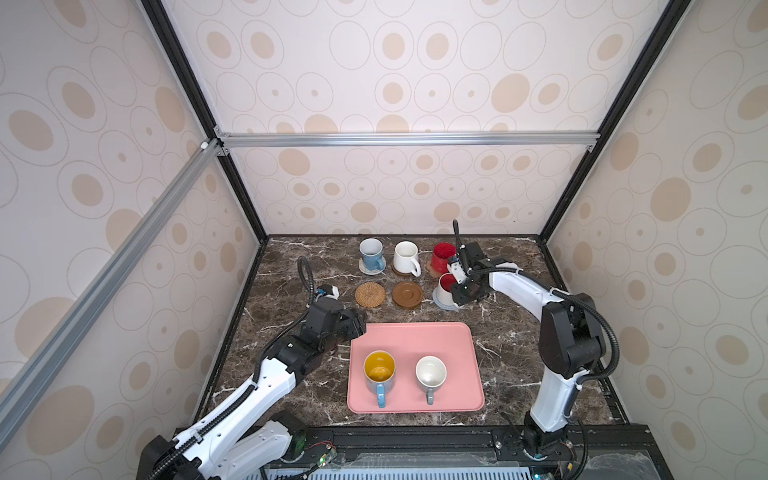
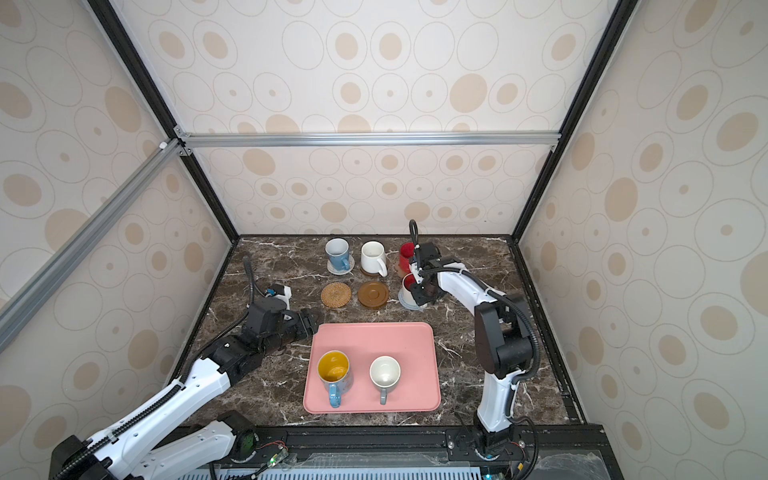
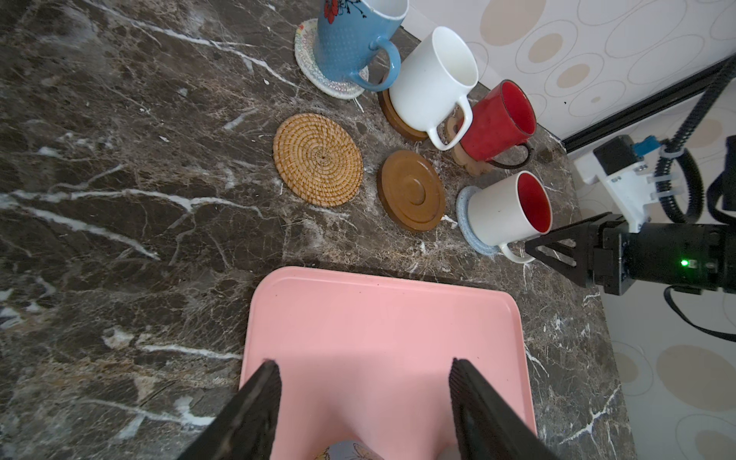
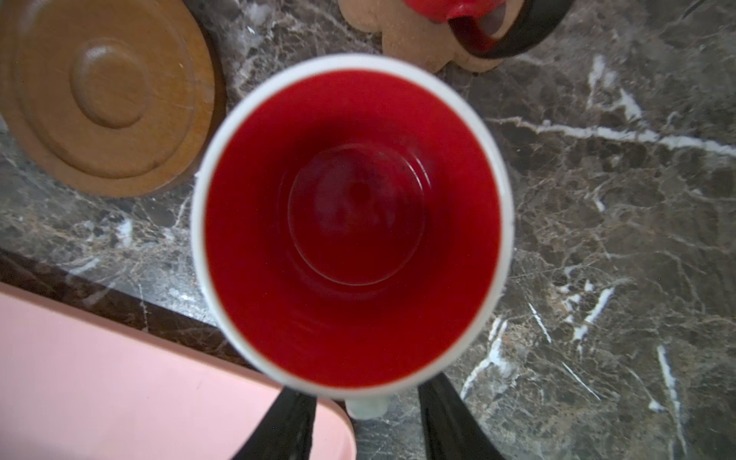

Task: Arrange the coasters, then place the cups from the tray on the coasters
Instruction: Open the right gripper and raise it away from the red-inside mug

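- Dark brown, white-veined marble tabletop (image 1: pixel 511 361), boxed in by dotted cream walls, is carrying everything. A large flat pink rectangular tray (image 1: pixel 436 340) is lying by its near edge.
- The white handled mug with a red inside (image 3: pixel 506 211) is standing upright on the pale blue-grey round coaster (image 3: pixel 463 211), toward the far right corner of the surface.
- The right gripper (image 4: pixel 365 402) is straddling that mug's handle, with its jaws parted and a gap showing on each side, so it is pinching nothing.
- The set-down looks finished. The arm should be backing out along the handle's line and then rising, not swinging sideways, since a brush on the handle could twist the mug off its coaster.
- The all-red mug (image 1: pixel 442 255) on the brown paw-shaped coaster (image 4: pixel 414 44) is sitting just beyond, nearer the far edge, and its handle needs avoiding.
- The left gripper (image 3: pixel 364 366) is hovering over the tray's far left corner, spread wide and empty.
- The blue mug with a yellow inside (image 1: pixel 379 370) and the plain white mug (image 1: pixel 431 372) are sitting on the tray. The tan rattan round coaster (image 1: pixel 370 294) and the brown wooden disc coaster (image 1: pixel 407 294) are lying bare just past the tray's far edge.
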{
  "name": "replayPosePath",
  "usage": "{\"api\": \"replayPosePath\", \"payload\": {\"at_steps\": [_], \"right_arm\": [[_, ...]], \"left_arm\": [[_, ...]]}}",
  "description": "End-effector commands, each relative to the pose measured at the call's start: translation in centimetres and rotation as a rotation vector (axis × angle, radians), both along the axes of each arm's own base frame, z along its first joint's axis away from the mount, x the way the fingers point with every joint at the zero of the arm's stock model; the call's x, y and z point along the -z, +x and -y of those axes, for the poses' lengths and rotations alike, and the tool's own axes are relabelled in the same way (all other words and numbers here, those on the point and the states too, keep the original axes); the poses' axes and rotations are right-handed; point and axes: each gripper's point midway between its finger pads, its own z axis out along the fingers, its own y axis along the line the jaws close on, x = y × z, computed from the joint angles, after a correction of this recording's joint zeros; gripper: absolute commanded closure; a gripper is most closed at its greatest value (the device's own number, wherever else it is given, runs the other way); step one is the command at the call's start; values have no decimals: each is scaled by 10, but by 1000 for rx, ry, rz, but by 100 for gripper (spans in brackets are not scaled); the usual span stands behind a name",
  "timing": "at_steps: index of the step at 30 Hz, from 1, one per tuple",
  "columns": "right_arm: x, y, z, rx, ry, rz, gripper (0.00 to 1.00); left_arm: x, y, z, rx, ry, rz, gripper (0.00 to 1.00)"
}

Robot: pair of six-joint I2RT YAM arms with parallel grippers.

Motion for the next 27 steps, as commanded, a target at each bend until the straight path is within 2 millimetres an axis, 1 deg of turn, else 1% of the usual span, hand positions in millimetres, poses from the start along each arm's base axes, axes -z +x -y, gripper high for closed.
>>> {"api": "replayPosePath", "payload": {"at_steps": [1, 7, 12, 18, 27], "right_arm": [[-35, -4, 1, 12, 35, 52, 53], [-64, -14, 3, 38, 73, 94, 51], [-76, -29, 10, 63, 71, 85, 51], [-82, -49, 17, 113, 79, 61, 51], [-83, -78, 12, 138, 166, 13, 50]], "left_arm": [[-4, 2, -3, -19, -11, 14, 32], [-1, 4, 0, -13, -8, 5, 32], [0, 5, 0, -11, -6, 4, 32], [1, 6, 1, -8, -4, 2, 32], [2, 10, 5, 8, 9, -4, 32]]}}
